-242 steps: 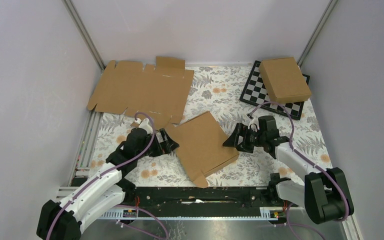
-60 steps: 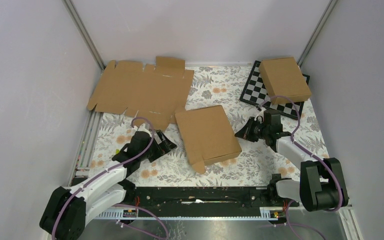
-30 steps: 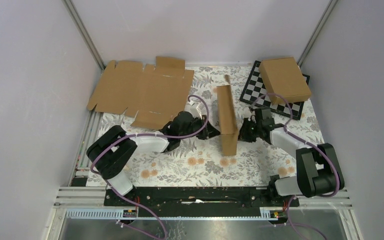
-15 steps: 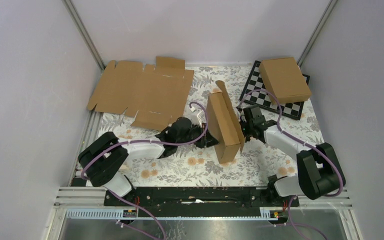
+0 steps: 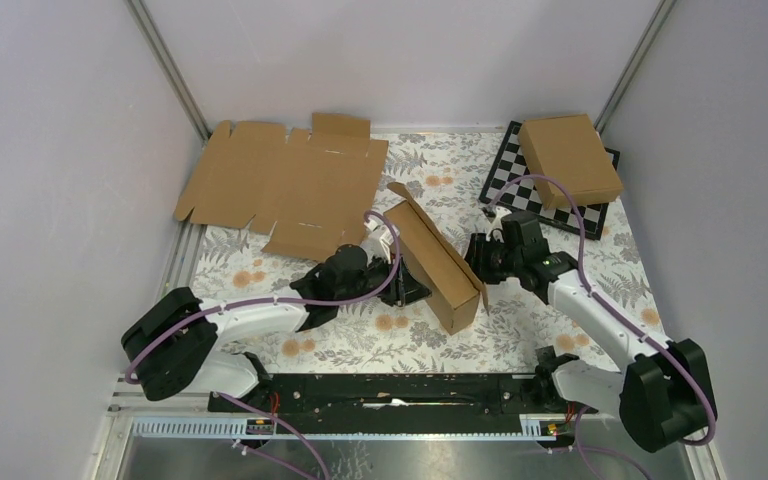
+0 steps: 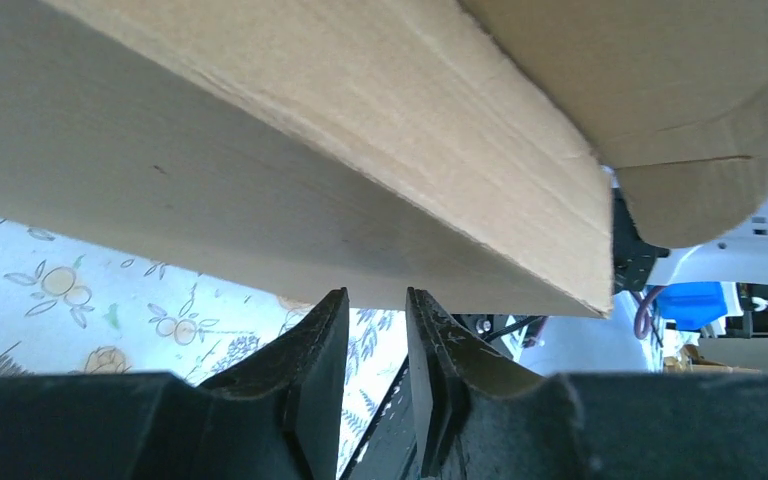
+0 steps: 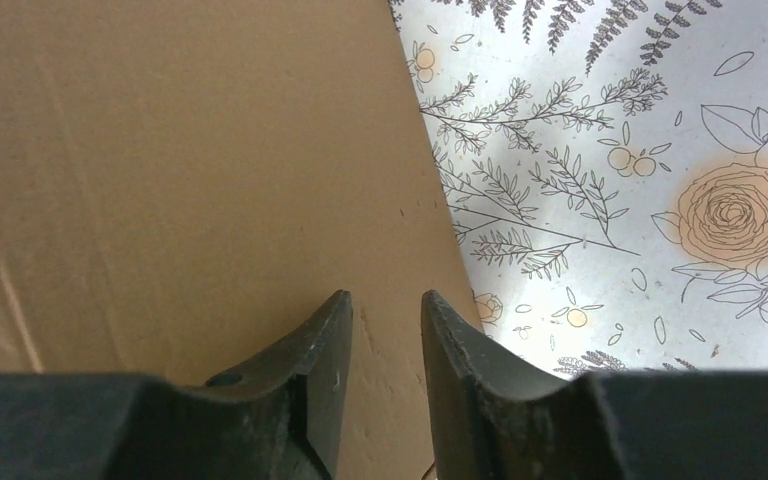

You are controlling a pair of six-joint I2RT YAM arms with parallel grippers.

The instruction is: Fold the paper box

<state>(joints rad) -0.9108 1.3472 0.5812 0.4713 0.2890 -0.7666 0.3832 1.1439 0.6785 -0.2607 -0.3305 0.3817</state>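
Observation:
The paper box (image 5: 435, 258), plain brown with its lid ajar, stands upright on the floral mat in the middle, its long lower edge down. A rounded tab sticks out at one end (image 6: 700, 190). My left gripper (image 5: 410, 286) is beside the box's left face. In the left wrist view its jaws (image 6: 377, 300) stand a little apart with nothing between them, tips just in front of the box's left face. My right gripper (image 5: 476, 262) is at the box's right face. It is open (image 7: 385, 300), with the brown panel (image 7: 160, 150) right behind the fingers.
A wide flat cardboard sheet (image 5: 280, 185) lies at the back left. A chessboard (image 5: 505, 185) at the back right carries another brown box (image 5: 570, 158), this one closed. The black rail (image 5: 390, 385) runs along the near edge, and grey walls close in both sides.
The box stood on its edge between both grippers; it still does, but has turned on the mat. Both grippers have risen, and their jaws are closer together than earlier.

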